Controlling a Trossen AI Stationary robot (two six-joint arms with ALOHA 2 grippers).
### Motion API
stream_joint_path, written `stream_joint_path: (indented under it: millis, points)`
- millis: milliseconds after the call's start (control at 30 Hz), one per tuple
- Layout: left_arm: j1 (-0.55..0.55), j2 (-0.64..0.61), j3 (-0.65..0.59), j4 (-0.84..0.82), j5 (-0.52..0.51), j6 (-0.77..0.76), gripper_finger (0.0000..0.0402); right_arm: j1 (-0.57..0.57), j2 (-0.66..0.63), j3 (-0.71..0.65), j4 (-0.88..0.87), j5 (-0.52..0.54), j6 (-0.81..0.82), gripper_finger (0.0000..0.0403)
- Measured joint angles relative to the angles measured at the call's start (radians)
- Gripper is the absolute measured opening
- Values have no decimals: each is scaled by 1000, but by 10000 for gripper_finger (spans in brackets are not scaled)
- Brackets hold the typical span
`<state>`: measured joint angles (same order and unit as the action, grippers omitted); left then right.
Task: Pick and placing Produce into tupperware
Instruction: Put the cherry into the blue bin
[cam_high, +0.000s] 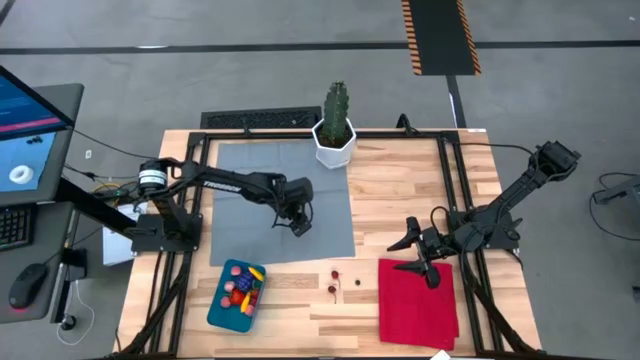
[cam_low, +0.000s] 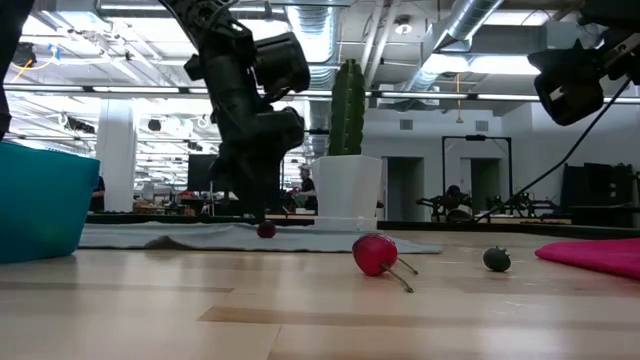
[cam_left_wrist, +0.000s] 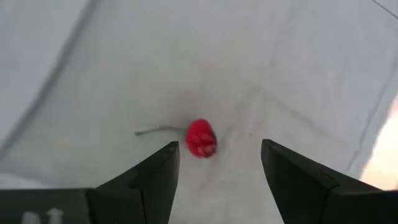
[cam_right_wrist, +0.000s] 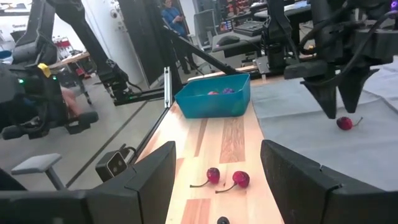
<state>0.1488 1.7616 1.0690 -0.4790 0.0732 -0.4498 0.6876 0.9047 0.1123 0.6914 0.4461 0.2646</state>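
A small red cherry with a thin stem lies on the grey mat. My left gripper hangs open just above it, pointing down, with one finger on each side and no contact. The low view shows that cherry under the left gripper. The teal tupperware sits near the table's near-left corner and holds several small pieces of produce. Two more cherries and a dark one lie on bare wood. My right gripper waits open above the red cloth.
A green cactus in a white pot stands at the far edge of the grey mat. Black frame rails run along both sides of the table. Bare wood lies between the mat and the right arm.
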Motion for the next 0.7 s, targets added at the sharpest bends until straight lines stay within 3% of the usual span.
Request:
stream_joint_path:
  millis: [133, 300, 700]
  points:
    - [1, 4, 5, -2, -52, -34, 217, 0, 0, 0, -2, 0, 16, 259]
    - [10, 8, 5, 1, -79, -198, 217, 0, 0, 0, -3, 0, 17, 259]
    - [2, 8, 5, -21, -91, -282, 217, 0, 0, 0, -3, 0, 17, 259]
